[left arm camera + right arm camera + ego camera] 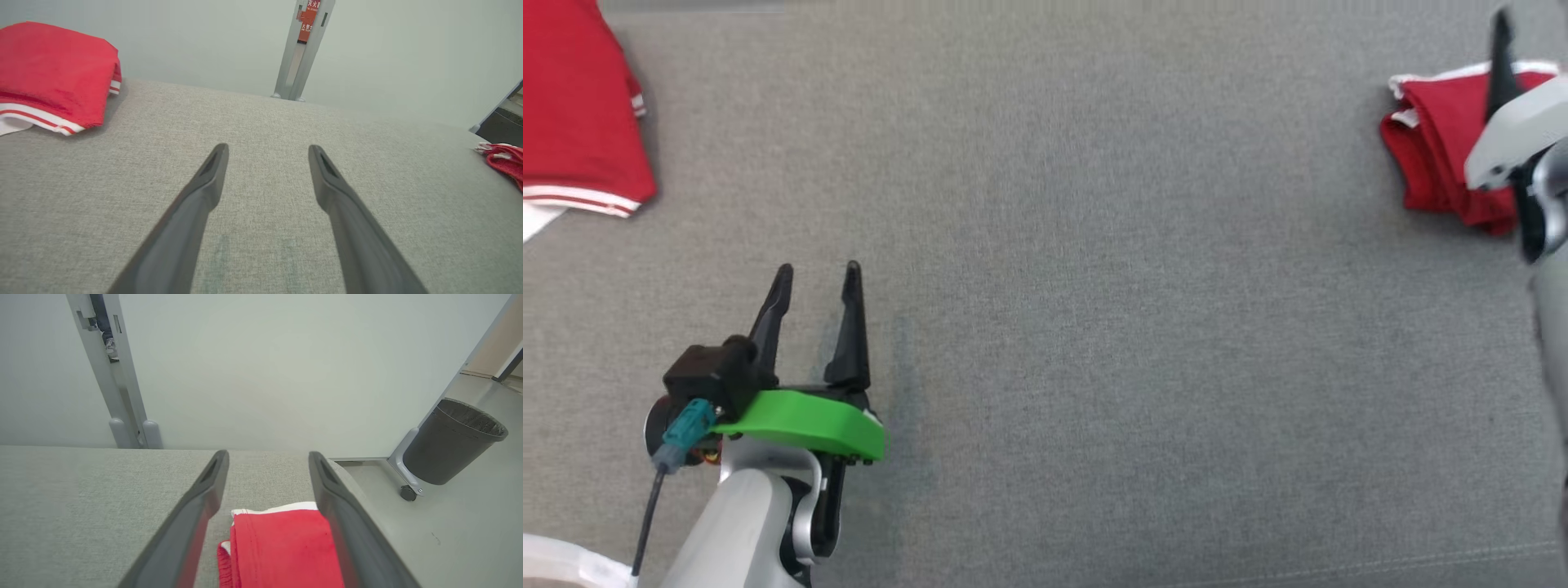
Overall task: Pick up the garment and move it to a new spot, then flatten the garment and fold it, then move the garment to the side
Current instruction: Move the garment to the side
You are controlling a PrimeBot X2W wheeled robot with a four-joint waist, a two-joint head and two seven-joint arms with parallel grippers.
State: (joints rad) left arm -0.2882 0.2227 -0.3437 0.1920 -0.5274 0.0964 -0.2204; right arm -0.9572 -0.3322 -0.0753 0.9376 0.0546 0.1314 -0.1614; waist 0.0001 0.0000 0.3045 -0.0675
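At the far left a second red garment (580, 106) with white stripes lies folded at the surface's edge, well apart from the work; I judge it a finished piece parked out of the way. Next, the left gripper (818, 269) hovers low over the cloth with its 2 fingers spread wide and nothing between them, probably idle because the job in hand belongs to the other arm. Across the middle runs the grey woven surface (1094, 327), flat and lightly textured, the sort of cover that likely grips fabric rather than letting it slide. At the far right the folded garment (1437, 155), red with white trim, sits as a compact bundle close to the surface's right edge. That reads as the "to the side" spot, so the task looks nearly or wholly done. The right gripper (268, 457) hangs above it, fingers wide apart and straddling the bundle without pinching it. Behind stands a pale wall (265, 367) with a grey post (302, 49); a dark bin (453, 445) rests on the floor (470, 539) beyond the right edge
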